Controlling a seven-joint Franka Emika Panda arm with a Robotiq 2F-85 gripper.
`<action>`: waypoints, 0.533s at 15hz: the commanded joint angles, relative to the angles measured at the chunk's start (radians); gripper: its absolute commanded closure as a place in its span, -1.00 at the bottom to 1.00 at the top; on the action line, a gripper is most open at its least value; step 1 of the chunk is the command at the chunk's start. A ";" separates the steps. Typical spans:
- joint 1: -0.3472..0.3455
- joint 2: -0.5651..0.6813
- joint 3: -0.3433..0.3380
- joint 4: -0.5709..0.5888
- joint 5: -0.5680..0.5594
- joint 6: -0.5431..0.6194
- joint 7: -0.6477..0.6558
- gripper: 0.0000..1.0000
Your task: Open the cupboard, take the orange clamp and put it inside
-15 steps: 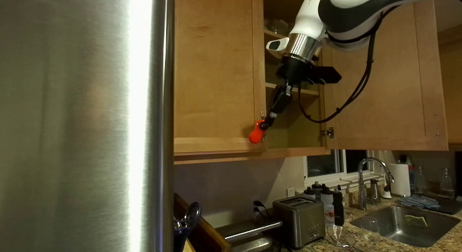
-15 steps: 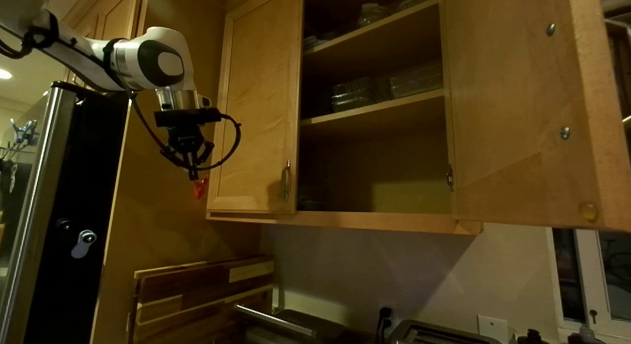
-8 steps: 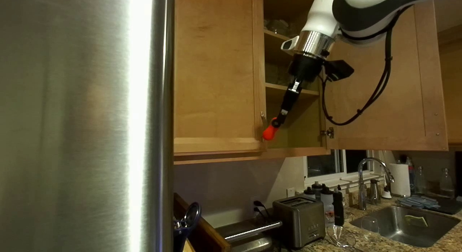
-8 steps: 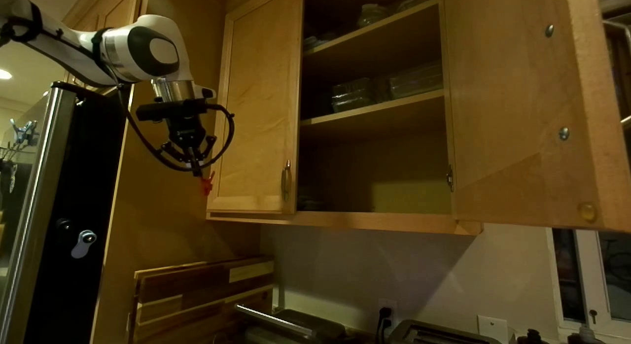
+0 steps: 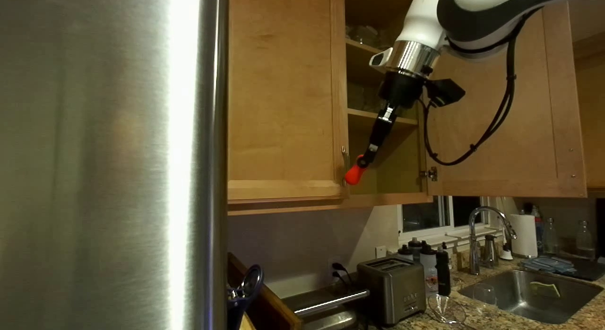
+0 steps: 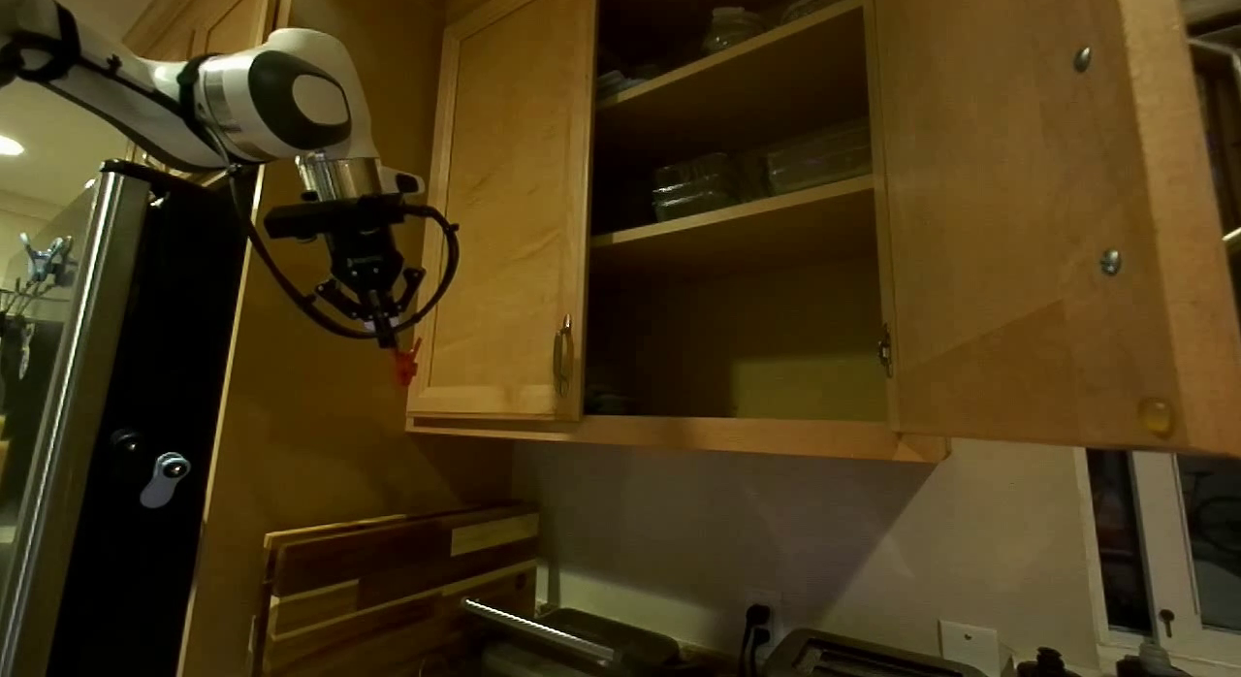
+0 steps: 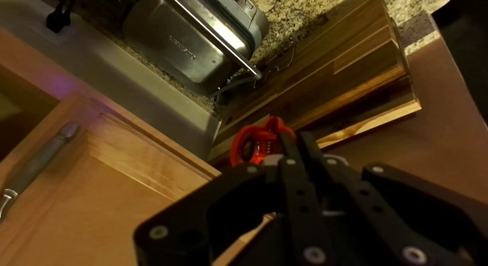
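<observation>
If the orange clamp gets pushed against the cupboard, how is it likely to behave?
The orange clamp is probably stiff: it juts beyond the gripper without visible sagging. It may swivel, since only part seems pinched. Its rounded end could slide.

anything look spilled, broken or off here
Nothing clearly stands out: the honey-coloured wooden cupboard has one door wide open, but that suits the task, with the black gripper holding the small orange-red clamp outside it.

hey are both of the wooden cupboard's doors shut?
No, in both exterior views a door of the cupboard stands wide open, baring wooden shelves.
</observation>
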 commanded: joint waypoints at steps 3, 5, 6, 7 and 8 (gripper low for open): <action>-0.054 0.031 -0.033 0.041 -0.066 0.016 0.097 0.93; -0.086 0.047 -0.053 0.063 -0.088 0.022 0.130 0.93; -0.105 0.055 -0.062 0.074 -0.099 0.025 0.146 0.93; -0.121 0.063 -0.069 0.084 -0.111 0.030 0.158 0.93; -0.136 0.073 -0.078 0.093 -0.121 0.038 0.165 0.93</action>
